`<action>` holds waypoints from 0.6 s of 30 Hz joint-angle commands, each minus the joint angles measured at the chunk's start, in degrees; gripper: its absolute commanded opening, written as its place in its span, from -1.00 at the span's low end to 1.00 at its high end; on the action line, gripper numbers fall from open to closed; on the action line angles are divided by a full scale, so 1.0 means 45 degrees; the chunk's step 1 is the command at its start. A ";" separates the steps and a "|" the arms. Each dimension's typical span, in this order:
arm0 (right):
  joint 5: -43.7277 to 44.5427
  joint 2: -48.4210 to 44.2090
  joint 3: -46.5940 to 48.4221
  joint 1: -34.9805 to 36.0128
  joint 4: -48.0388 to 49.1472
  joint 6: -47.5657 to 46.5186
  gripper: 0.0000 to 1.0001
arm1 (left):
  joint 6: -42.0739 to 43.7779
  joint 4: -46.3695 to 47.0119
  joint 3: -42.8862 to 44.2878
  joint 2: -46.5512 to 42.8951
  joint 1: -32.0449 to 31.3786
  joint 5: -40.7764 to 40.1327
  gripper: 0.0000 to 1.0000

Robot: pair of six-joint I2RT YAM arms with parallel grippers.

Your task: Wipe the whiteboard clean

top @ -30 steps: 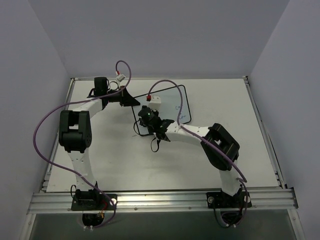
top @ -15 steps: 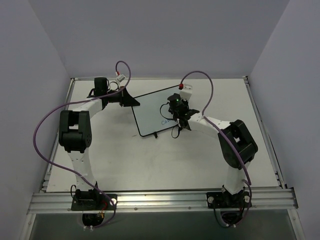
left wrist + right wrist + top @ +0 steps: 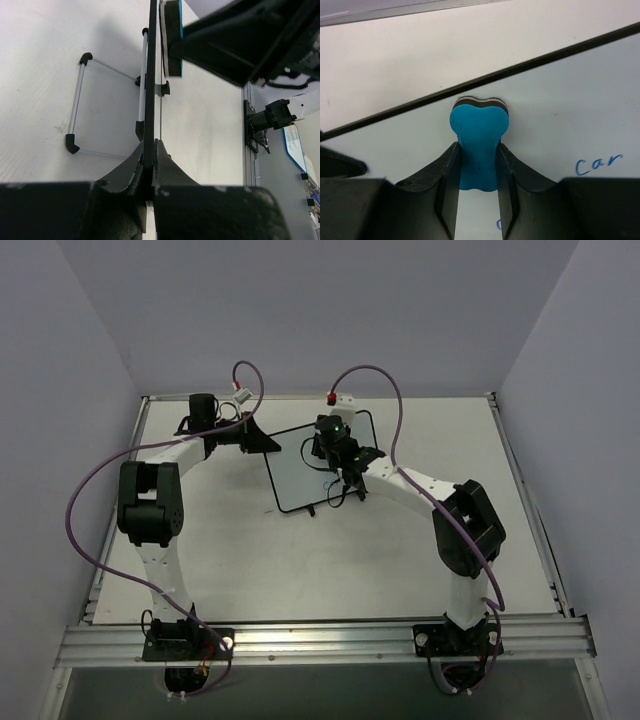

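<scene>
Whiteboard (image 3: 296, 480) sits mid-table (image 3: 250, 560), toward the far side. Its long axis runs roughly left-right, with the right end skewed toward the far edge. Left gripper (image 3: 262, 443) is clamped on the board's left edge; the left wrist view shows the frame edge-on between closed jaws. Right gripper (image 3: 477, 152) is closed on the blue eraser (image 3: 478, 132), pressed to the board face near the far frame edge. Blue "Car" writing (image 3: 598, 164) sits just right of it.

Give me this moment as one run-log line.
left gripper: shut on whiteboard edge | right gripper: shut on eraser, against whiteboard | blue writing: visible
</scene>
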 commanded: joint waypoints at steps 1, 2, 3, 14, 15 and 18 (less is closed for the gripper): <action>-0.0041 0.0261 0.0613 -0.1082 -0.0916 -0.0522 -1.00 | 0.1465 0.0037 0.0131 -0.0351 -0.0267 -0.0226 -0.95; -0.0021 0.0319 0.0536 -0.1238 -0.0977 -0.0581 -1.00 | 0.1465 0.0056 0.0131 -0.0351 -0.0267 -0.0226 -0.95; 0.0056 0.0358 0.0226 -0.1375 -0.1016 -0.0581 -1.00 | 0.1485 0.0056 0.0151 -0.0332 -0.0267 -0.0226 -0.95; -0.0139 -0.0265 -0.4326 -0.2685 0.1326 0.1369 -1.00 | 0.1524 0.0037 0.0092 -0.0273 -0.0267 -0.0284 -0.95; -0.0100 -0.0324 -0.4502 -0.2704 0.1540 0.1507 -1.00 | 0.1524 0.0037 0.0092 -0.0253 -0.0267 -0.0284 -0.95; -0.0021 -0.0539 -0.4972 -0.2705 0.1834 0.1976 -1.00 | 0.1504 0.0037 0.0112 -0.0214 -0.0267 -0.0246 -0.95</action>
